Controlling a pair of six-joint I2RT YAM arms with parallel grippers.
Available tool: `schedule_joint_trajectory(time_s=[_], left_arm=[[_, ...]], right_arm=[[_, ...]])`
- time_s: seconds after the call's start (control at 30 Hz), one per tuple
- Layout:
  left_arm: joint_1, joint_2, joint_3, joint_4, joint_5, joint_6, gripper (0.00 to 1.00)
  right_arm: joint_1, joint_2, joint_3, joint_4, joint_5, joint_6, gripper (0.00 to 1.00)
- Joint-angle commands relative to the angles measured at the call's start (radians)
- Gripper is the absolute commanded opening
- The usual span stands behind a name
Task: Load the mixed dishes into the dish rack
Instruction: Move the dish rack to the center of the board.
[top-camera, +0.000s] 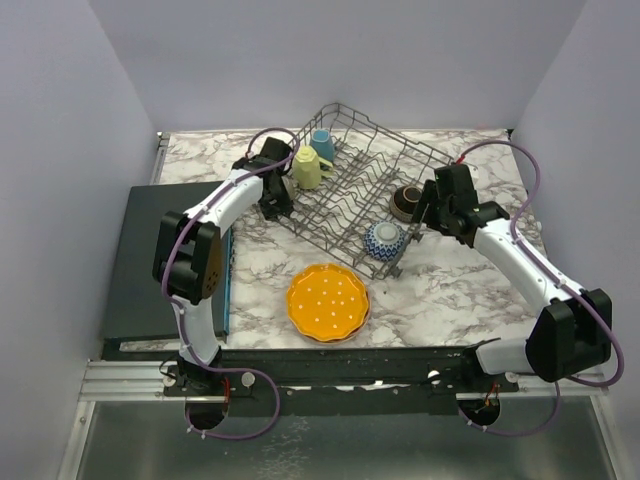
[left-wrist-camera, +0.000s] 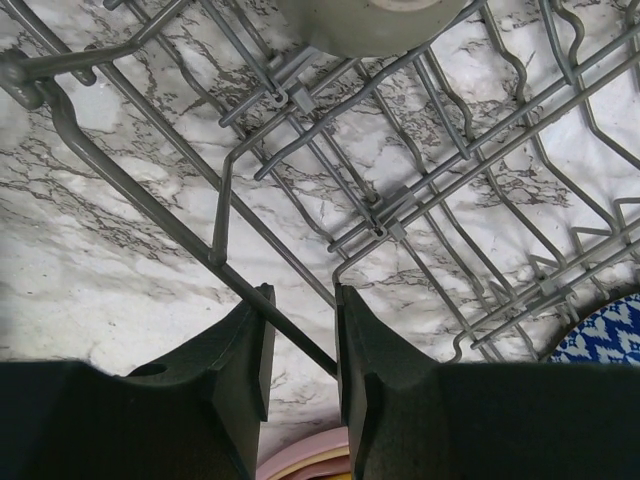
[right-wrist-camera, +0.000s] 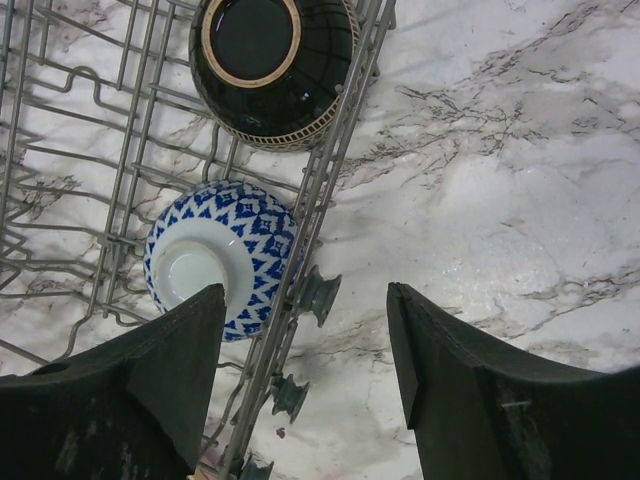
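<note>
Left wrist view: the left gripper's (left-wrist-camera: 303, 300) black jaws stand narrow, with a grey rim wire of the dish rack (left-wrist-camera: 150, 205) running slantwise between them — whether they pinch it I cannot tell. Below the fingers a pale pink edge (left-wrist-camera: 300, 462) shows, mostly hidden. Beyond, thin bent tines cross the white, grey-veined marble table (left-wrist-camera: 100, 300), and a round grey base (left-wrist-camera: 370, 25) is cut off at the top. Right wrist view: the right gripper (right-wrist-camera: 305, 300) gapes wide, holding nothing, over the rack's side rail. Just past it sit a blue-and-white patterned bowl (right-wrist-camera: 215, 255) and then a glossy dark brown bowl (right-wrist-camera: 270, 65) — both foot-up in the rack. Top view: a scalloped orange plate (top-camera: 328, 302) with white dots lies on the table before the rack.
</note>
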Motion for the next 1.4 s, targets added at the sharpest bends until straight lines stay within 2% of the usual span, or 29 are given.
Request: schedule_joint_trajectory(time_s=[0.0,0.5,0.7,0.77,0.9,1.1,1.37], left_arm=[[0.005,0.087,0.083,0.072,-0.018,0.075,0.0],[0.064,0.185,0.283,-0.016,-0.059,0.122,0.0],[0.067,0.198,0.332,-0.031,-0.078,0.13,0.08],[0.068,0.197,0.347,-0.049,-0.098,0.127,0.12],[0.069,0.179,0.345,-0.064,-0.105,0.111,0.29],[0.069,0.11,0.273,-0.068,-0.122,0.088,0.5],[0.067,-0.036,0.165,-0.066,-0.123,0.08,0.65]], right_arm=[[-0.003,-0.026,-0.023,0.026,-0.029,0.014,0.71],[-0.004,-0.075,-0.05,0.032,-0.118,0.022,0.74],[-0.003,-0.106,-0.054,0.018,-0.153,0.019,0.77],[-0.003,-0.121,-0.062,0.025,-0.169,0.011,0.78],[-0.003,-0.128,-0.072,0.019,-0.176,0.007,0.79],[-0.003,-0.15,-0.081,-0.011,-0.211,0.006,0.79],[-0.003,-0.203,-0.085,-0.047,-0.323,-0.018,0.8]])
